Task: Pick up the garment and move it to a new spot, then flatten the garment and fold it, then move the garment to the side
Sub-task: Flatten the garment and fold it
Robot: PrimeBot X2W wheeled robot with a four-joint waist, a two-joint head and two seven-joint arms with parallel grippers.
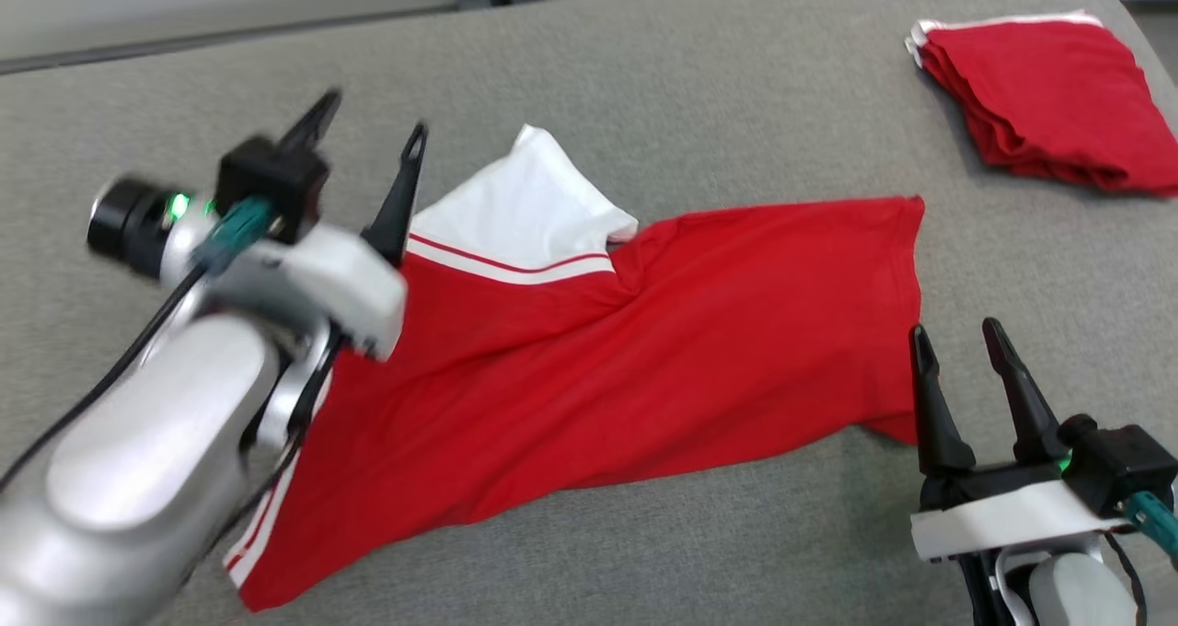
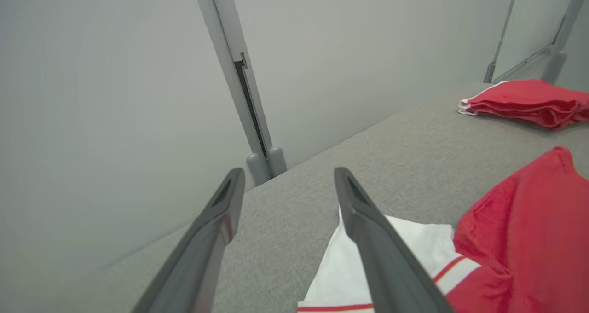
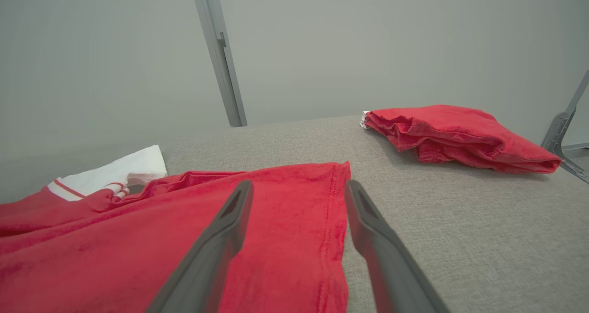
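Grey woven cloth covers the bench (image 1: pixel 718 74), with a pale wall (image 2: pixel 92 96) and a grey upright post (image 2: pixel 230 50) behind it. The garment (image 1: pixel 598 359), a red shirt with a white sleeve (image 1: pixel 525 202) trimmed in red stripe, lies sprawled across the middle of the bench, only half spread, with slack ridges running through its body. A folded stack of red cloth (image 1: pixel 1049 92) sits well apart at the far right corner.

The left pincer (image 1: pixel 371 118) hangs above the sleeve end, its two dark fingers spread wide and holding nothing. The right pincer (image 1: pixel 957 331) sits low just beside the hem (image 1: pixel 911 267), also spread and empty.

To my eye the shirt is light, soft and limp. It will drape and bunch rather than keep a shape, and a single layer could slip from a shallow pinch. The sensible holds look like the stitched hem on the right and the sleeve seam on the left, where the cloth is doubled.
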